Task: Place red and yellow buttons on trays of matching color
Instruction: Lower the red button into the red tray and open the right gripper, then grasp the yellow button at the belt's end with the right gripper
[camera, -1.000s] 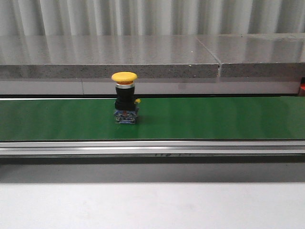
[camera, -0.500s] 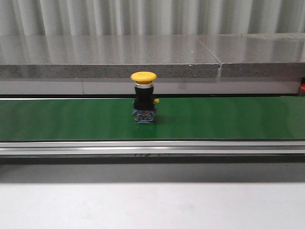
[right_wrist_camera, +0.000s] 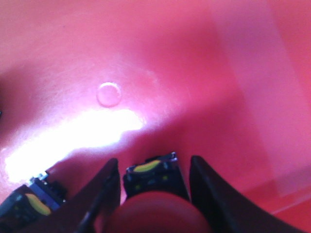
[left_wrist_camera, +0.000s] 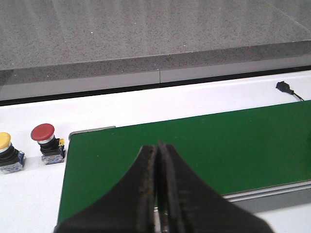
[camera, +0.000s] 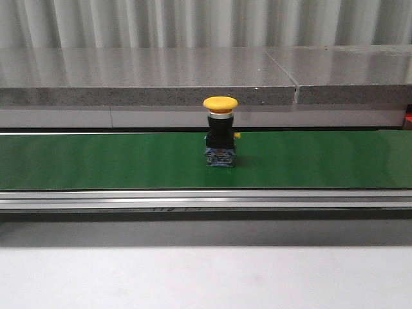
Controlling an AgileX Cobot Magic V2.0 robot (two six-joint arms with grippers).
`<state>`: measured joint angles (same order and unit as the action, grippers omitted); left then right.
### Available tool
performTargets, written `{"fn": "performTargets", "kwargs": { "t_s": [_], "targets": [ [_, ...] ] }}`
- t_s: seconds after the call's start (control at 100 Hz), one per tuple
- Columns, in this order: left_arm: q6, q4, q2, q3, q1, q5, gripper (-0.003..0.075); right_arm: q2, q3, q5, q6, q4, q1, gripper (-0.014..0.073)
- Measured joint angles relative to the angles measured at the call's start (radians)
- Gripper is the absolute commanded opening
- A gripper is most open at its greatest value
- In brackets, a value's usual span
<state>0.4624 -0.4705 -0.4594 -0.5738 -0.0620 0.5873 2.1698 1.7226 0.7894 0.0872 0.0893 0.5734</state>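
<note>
Sorting in progress: red button over red tray, yellow button on belt.

Right hand (right_wrist_camera: 153, 194) stands spread around a red button (right_wrist_camera: 155, 213), its black base between the fingers; contact cannot be confirmed, presumably a placement on the red tray (right_wrist_camera: 204, 63). Only the front view shows the yellow button (camera: 220, 131) upright at belt (camera: 96, 161) centre, awaiting pickup. Left hand (left_wrist_camera: 156, 194) is closed and empty; its view alone shows spare red (left_wrist_camera: 43, 141) and yellow (left_wrist_camera: 6, 150) buttons on the counter (left_wrist_camera: 29, 194) at 9 o'clock.
</note>
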Motion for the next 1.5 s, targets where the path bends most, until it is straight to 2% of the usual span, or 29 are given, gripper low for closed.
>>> {"fn": "performTargets", "kwargs": {
  "t_s": [0.21,0.29,0.61,0.88,1.06,1.28,1.5],
  "targets": [
    [0.0,0.0,0.0,0.0,0.0,0.0,-0.002,0.01,0.002,0.002,0.0,0.0,0.0,0.0545],
    [0.0,0.0,0.0,0.0,0.0,0.0,-0.002,0.01,0.005,0.006,0.0,0.0,0.0,0.0577],
    [0.0,0.0,0.0,0.0,0.0,0.0,-0.002,-0.077,0.12,0.081,0.0,0.0,0.038,0.0582],
    [0.0,0.0,0.0,0.0,0.0,0.0,-0.002,-0.221,0.132,0.179,0.017,0.047,0.029,0.0582],
    [0.0,0.0,0.0,0.0,0.0,0.0,-0.002,-0.305,0.132,0.281,0.107,0.124,-0.039,0.0582],
    [0.0,0.0,0.0,0.0,0.0,0.0,-0.002,-0.406,0.119,0.387,0.18,0.168,-0.179,0.0582],
    [0.0,0.0,0.0,0.0,0.0,0.0,-0.002,-0.524,-0.042,0.42,0.213,0.172,-0.298,0.0582]
  ]
}}
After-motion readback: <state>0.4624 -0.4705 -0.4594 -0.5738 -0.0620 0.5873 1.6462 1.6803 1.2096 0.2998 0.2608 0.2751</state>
